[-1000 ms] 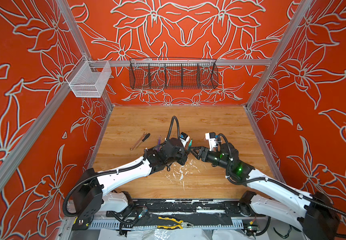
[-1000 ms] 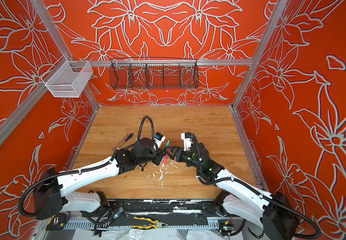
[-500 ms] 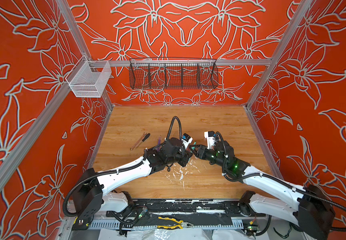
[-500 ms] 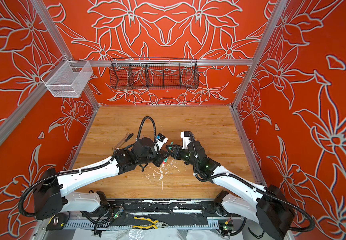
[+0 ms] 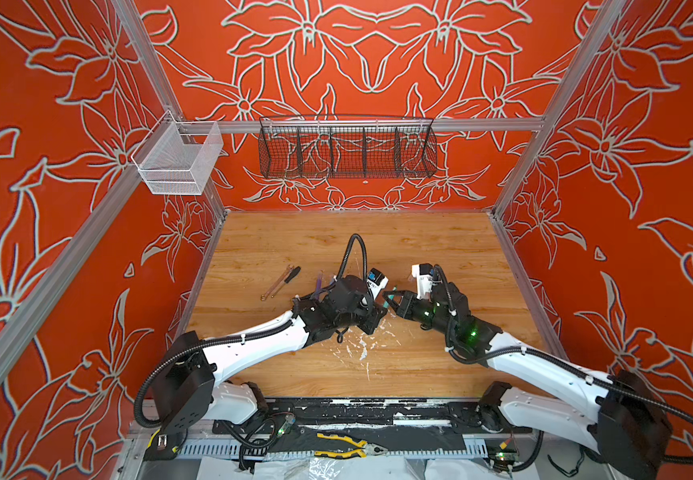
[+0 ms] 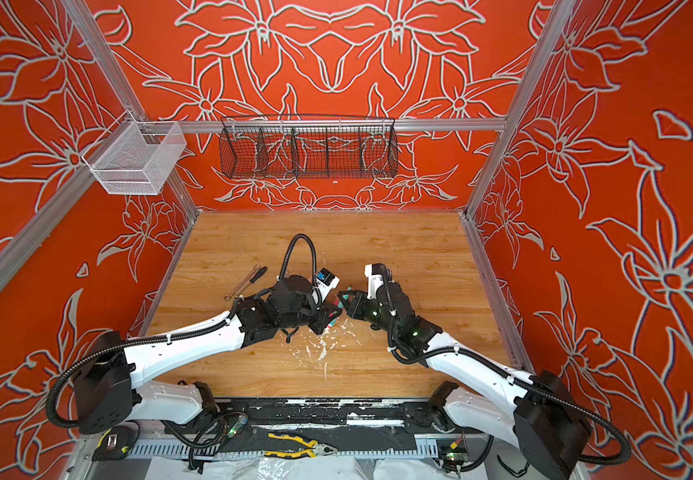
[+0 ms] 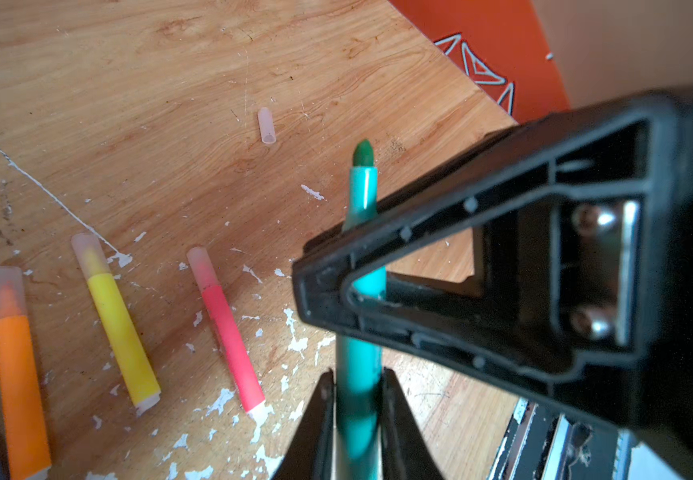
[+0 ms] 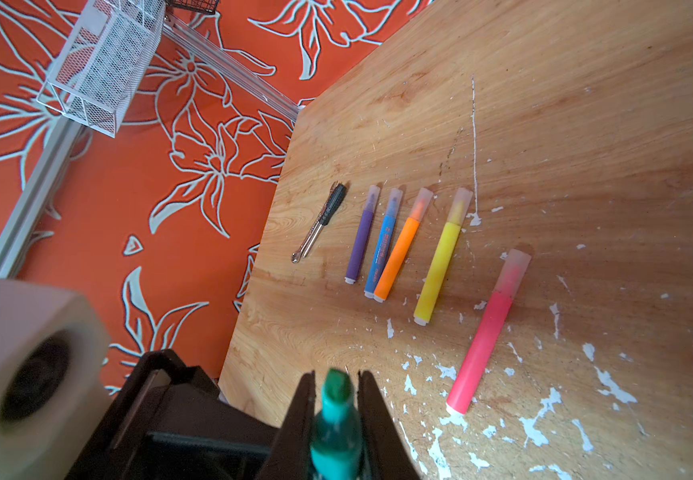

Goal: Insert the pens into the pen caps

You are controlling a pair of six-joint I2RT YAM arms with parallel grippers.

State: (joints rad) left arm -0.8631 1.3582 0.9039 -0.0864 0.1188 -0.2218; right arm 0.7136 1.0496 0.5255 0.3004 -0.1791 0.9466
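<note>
A green pen (image 7: pixel 363 195) with a bare tip hangs above the table between both grippers. My left gripper (image 7: pixel 357 374) is shut on its barrel. My right gripper (image 8: pixel 336 374) is shut on the same pen (image 8: pixel 336 415) near the tip. In both top views the two meet at mid-table: the left gripper (image 5: pixel 378 318) and the right gripper (image 5: pixel 390 299). One loose pen cap (image 7: pixel 266 124) lies on the wood beyond the tip. The purple (image 8: pixel 360 241), blue (image 8: pixel 383 249), orange (image 8: pixel 398 253), yellow (image 8: pixel 440 270) and pink-red (image 8: pixel 484 340) pens lie in a row, each with a cap on.
A small screwdriver and wrench (image 8: pixel 321 220) lie beside the purple pen. White paint flecks (image 5: pixel 361 349) spot the wood. A white mesh basket (image 5: pixel 178 160) hangs on the left rail and a black wire basket (image 5: pixel 346 147) on the back rail. Yellow-handled pliers (image 5: pixel 349 446) lie off the table's front.
My right gripper has shut on the green pen's tip end. The left arm has kept its place.
</note>
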